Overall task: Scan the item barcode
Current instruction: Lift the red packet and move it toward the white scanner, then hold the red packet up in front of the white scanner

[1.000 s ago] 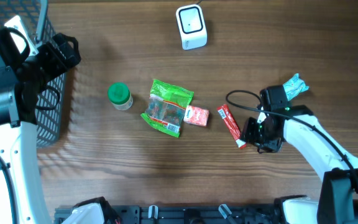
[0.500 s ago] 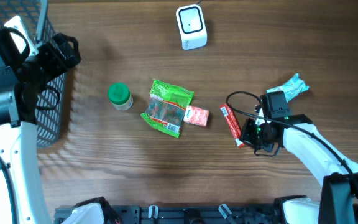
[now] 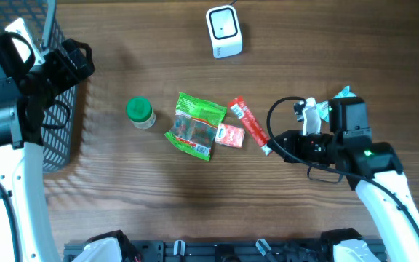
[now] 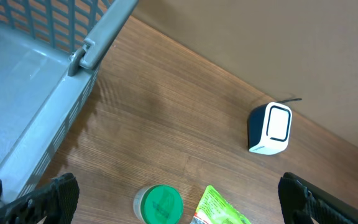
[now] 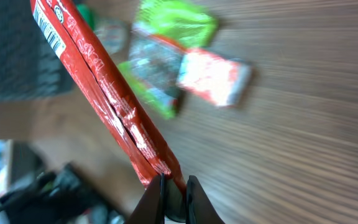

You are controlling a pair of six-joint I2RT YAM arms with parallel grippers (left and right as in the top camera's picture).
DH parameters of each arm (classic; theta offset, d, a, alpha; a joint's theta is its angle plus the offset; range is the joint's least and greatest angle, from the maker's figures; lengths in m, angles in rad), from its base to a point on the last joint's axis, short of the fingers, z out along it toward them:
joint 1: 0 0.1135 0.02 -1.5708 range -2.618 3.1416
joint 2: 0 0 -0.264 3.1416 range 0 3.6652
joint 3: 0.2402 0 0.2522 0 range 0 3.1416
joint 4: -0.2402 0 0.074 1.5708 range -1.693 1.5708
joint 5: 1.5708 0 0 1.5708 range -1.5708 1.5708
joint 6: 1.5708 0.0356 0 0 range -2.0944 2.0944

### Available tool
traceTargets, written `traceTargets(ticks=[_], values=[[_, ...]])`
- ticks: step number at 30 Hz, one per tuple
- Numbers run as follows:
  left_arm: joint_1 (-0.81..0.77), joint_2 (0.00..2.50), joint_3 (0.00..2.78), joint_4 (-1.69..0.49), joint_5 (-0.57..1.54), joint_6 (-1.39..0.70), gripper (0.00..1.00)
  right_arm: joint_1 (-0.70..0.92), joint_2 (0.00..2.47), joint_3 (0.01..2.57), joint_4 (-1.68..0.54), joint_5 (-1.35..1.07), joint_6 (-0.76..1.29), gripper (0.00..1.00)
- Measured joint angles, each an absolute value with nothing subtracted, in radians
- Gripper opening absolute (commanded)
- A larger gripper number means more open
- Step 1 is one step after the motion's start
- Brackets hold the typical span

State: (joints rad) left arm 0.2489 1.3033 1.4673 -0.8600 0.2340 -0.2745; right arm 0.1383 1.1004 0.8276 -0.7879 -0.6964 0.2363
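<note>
Red packet (image 3: 249,124) sat pinched at one end in your right gripper (image 3: 269,148), seemingly off the table; left gripper (image 4: 179,198) gaped wide.

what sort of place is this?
Probably a mock retail checkout set up on a wooden table: a white barcode scanner, a grey basket, and packaged goods such as the green snack bag and red stick pack.

Matt grained wood for the table (image 3: 158,196). Glossy red plastic film on the snack stick (image 5: 104,106). Smooth grey plastic basket (image 4: 55,118).
</note>
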Motion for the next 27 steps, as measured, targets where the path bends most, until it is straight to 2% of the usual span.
traceTargets(ticks=[4,14,23,27], values=[[0.249,1.303,1.467,-0.86,0.234,-0.275,1.0,0.138,1.099,0.933,-0.937,-0.778,0.162,0.04],[0.249,1.303,1.467,-0.86,0.234,-0.274,1.0,0.138,1.099,1.007,-1.05,-0.803,0.13,0.04],[0.249,1.303,1.467,-0.86,0.234,-0.274,1.0,0.138,1.163,1.032,-1.004,-0.49,0.15,0.04],[0.249,1.304,1.467,-0.859,0.234,-0.274,1.0,0.138,1.299,1.246,-1.122,-0.356,0.155,0.04]])
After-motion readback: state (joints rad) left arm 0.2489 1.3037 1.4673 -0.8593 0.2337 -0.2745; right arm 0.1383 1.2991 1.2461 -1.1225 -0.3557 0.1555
